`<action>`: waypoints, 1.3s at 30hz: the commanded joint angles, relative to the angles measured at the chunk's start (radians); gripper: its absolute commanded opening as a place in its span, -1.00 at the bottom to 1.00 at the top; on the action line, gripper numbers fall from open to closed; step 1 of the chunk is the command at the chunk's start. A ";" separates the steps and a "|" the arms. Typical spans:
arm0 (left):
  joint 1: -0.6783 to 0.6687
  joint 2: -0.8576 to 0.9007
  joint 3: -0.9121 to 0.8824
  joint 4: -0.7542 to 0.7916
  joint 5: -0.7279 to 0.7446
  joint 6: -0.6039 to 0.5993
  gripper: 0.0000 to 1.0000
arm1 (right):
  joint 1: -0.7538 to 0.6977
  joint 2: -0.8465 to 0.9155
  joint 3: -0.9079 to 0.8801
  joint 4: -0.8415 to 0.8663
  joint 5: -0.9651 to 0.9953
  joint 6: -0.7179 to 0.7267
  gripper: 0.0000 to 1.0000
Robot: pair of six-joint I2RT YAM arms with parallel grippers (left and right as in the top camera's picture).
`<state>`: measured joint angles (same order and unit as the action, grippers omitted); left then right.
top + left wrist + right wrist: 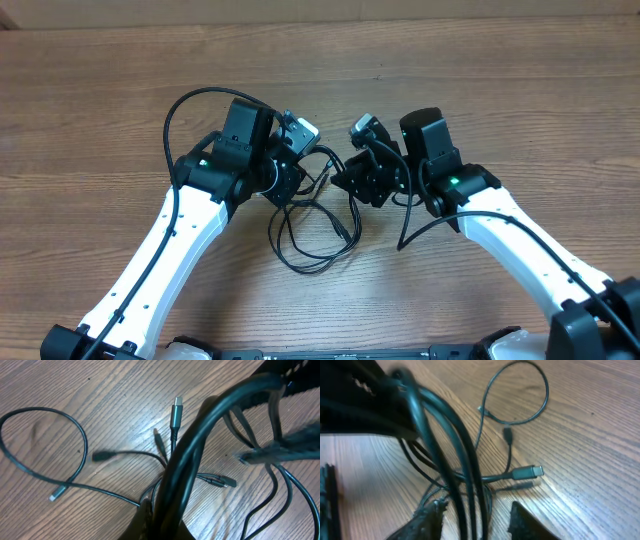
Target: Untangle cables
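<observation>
The cables (pixel 318 228) are thin black cords bunched between my two grippers, with loops trailing toward the table's front. My left gripper (pixel 292 172) is shut on several strands; in the left wrist view (pixel 167 520) they run up from the jaws, and plug ends (pixel 176 411) fan out on the wood. My right gripper (pixel 352 180) faces it closely. In the right wrist view its fingers (pixel 477 519) stand apart with strands (pixel 465 475) passing between them, not pinched. A grey plug (pixel 527 472) and a cord loop (pixel 517 392) lie beyond.
The wooden table (pixel 520 80) carries only the cables and the arms. The arms' own thicker black wires arc over the left arm (pixel 180 110) and hang by the right arm (pixel 420 225). The other gripper's dark body fills the upper left of the right wrist view (pixel 360 395).
</observation>
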<state>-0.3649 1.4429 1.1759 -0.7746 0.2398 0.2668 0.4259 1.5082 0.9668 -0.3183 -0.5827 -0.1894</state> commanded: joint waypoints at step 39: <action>0.005 -0.010 0.016 -0.040 0.013 0.016 -0.91 | -0.001 0.001 -0.001 0.015 -0.152 0.005 -0.81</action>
<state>-0.3649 1.4429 1.1759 -0.8158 0.2398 0.2695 0.4255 1.5131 0.9668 -0.3088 -0.7033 -0.1810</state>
